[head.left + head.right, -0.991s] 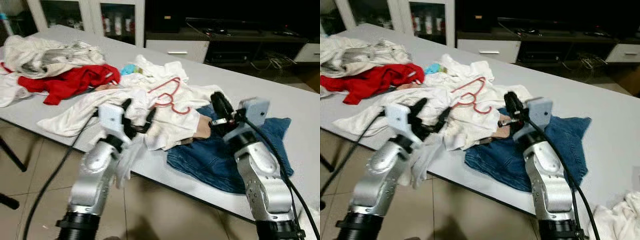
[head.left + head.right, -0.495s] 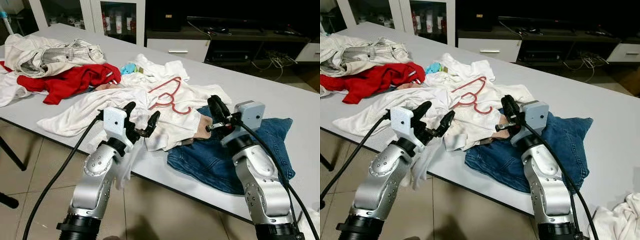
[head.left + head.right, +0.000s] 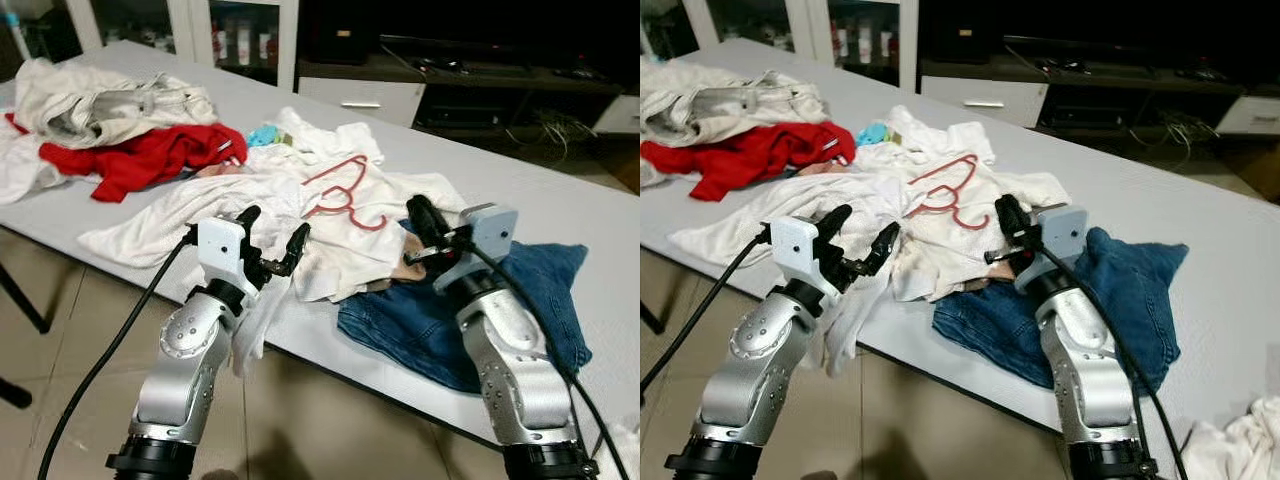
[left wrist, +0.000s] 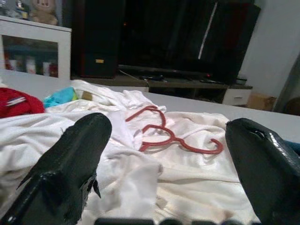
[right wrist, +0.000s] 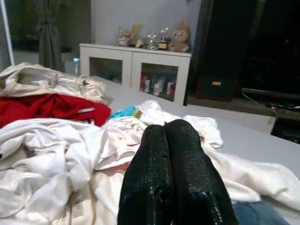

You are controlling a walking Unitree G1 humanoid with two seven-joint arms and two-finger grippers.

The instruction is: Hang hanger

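Red hanger [image 3: 343,193] lies on white shirt [image 3: 300,215], mid table [image 3: 560,200]. Left gripper [image 3: 272,243] fingers spread, empty, w/ shirt edge well below, not touching. Right gripper [image 3: 418,222] fingers pressed together, empty, over jeans [image 3: 450,320].

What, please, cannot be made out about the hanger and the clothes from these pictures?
- Red hanger: no rail or hook to hang it on is in view.
- White garment: crumpled, its type unclear in the eye views.
- Right wrist view: the shut right claw hides the hanger.
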